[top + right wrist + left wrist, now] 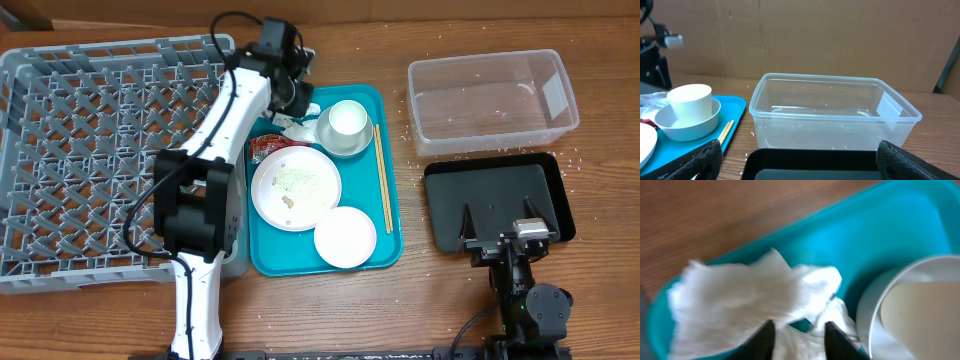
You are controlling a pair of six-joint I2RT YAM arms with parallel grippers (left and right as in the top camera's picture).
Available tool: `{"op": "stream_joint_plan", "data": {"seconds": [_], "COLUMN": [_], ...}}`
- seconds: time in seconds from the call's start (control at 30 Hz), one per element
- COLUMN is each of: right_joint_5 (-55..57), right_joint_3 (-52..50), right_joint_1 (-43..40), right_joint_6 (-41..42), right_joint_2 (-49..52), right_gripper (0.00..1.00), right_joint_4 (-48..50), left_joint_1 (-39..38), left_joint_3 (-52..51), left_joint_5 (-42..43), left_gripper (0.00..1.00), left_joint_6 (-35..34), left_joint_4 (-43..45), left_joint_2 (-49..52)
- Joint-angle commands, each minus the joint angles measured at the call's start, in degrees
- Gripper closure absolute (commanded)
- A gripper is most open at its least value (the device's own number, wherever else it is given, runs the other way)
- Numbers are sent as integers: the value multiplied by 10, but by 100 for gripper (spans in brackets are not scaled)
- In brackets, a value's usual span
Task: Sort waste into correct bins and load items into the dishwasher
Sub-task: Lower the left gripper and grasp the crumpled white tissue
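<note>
My left gripper [799, 339], fingers apart, stands over the crumpled white tissue [735, 300] in the overhead frame's upper middle, hemmed between the teal tray's [900, 220] rim and the bowl [871, 315], while my right gripper [805, 162], fingers spread wide, faces the black tray's [490, 195] near edge at lower right.

The bowl [867, 315] crowds my left gripper's [800, 330] right, the dish rack [90, 130] its left; open table [350, 50] lies past the teal tray's [275, 250] far rim.
</note>
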Motion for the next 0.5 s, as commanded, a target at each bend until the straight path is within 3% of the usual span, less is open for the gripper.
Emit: {"op": "stream_joint_plan", "data": {"seconds": [0.0, 0.07, 0.2, 0.47], "right_joint_5": [5, 5, 5, 5], "right_joint_3": [-6, -6, -6, -6], "right_joint_1": [3, 3, 3, 3], "right_joint_6": [0, 0, 0, 0], "right_joint_2": [-7, -7, -7, -7], "right_gripper": [0, 0, 0, 0], "right_joint_4": [3, 3, 3, 3], "left_joint_1": [7, 5, 4, 7], "left_joint_3": [54, 56, 54, 53], "left_joint_5": [2, -1, -10, -18], "left_gripper": [44, 35, 32, 36], "left_joint_6": [-12, 10, 94, 115], "left_joint_4": [3, 8, -1, -40], "left_joint_2": [-13, -13, 0, 21]}}
